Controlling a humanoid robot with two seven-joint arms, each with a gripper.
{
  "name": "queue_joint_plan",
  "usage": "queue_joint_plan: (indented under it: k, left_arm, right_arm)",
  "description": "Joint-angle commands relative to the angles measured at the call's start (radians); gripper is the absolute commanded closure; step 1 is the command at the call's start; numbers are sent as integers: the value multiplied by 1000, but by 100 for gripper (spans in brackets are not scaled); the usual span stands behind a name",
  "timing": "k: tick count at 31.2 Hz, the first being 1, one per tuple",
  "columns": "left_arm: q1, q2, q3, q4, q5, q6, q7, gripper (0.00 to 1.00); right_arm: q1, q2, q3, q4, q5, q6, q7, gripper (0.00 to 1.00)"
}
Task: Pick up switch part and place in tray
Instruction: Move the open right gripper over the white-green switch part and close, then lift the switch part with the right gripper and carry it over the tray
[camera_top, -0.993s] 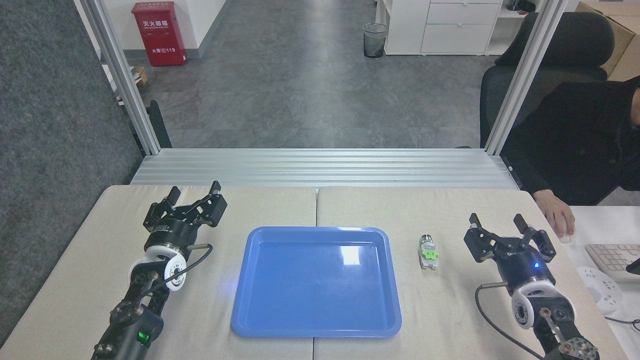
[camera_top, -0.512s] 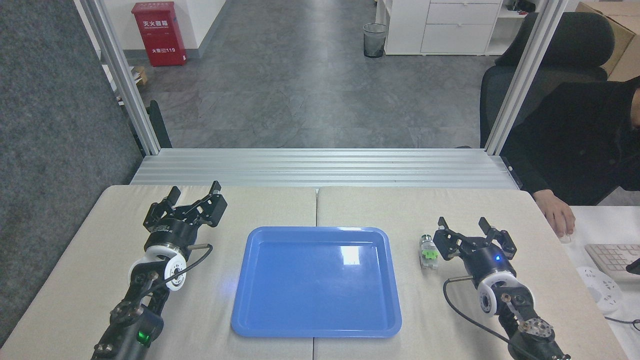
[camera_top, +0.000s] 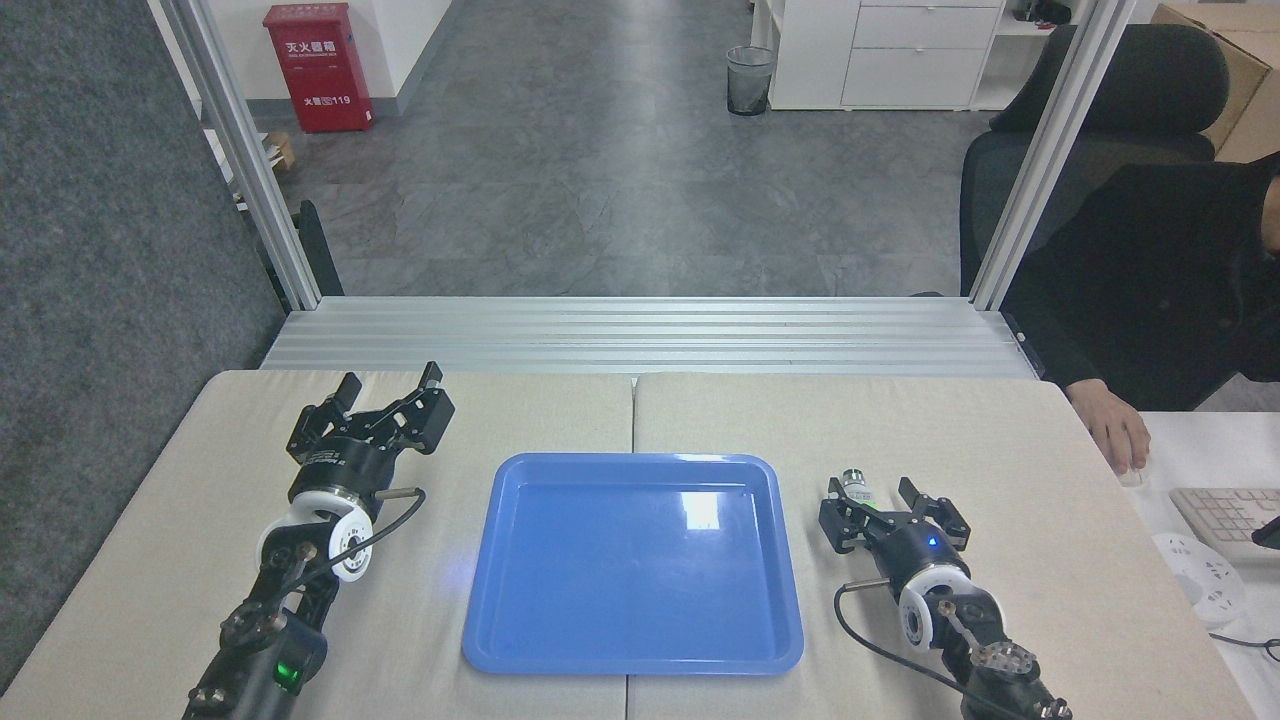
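Half the switch part hidden under right pincer, jaws apart, left pincer apart, beside tray

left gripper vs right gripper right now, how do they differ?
The left gripper sits left of the tray, far from the switch part; the right gripper is right of the tray, over that part. The left gripper tilts toward the tray; the right gripper tilts left, also toward the tray. The left has nothing between its fingers; the right straddles the part. Both are open.

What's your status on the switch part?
Right gripper open, straddling switch part on table. Left gripper open, idle. Tray empty, path clear.
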Motion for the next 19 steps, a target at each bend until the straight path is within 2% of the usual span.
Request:
queue_joint_plan:
  k: [1,2,3,5,6,8,13,19]
  left_arm:
    - [0,0,-1,0,0,0,1,0]
    - [0,0,-1,0,0,0,1,0]
    - [0,0,0,0,0,0,1,0]
    - [0,0,0,0,0,0,1,0]
    - [0,0,0,0,0,0,1,0]
    - [0,0,-1,0,0,0,1,0]
    - [0,0,-1,0,0,0,1,0]
    - [0,0,0,0,0,0,1,0]
  right_arm:
    - [-13,62,67,174,1,3,-1,18]
    - [-13,62,67,174,1,2,-1,22]
    - [-12,62,69,171,1,2,1,31]
    - [-12,60,63,164,-2,0,1,62]
    - [-10,60,55,160,-7,0,1,72]
    - [-10,65,46,141,-16,2,-10,100]
    - [-12,59,-46,54,-17,77,-28,100]
    - [-30,48,-175,-124,-17,84,-7,100]
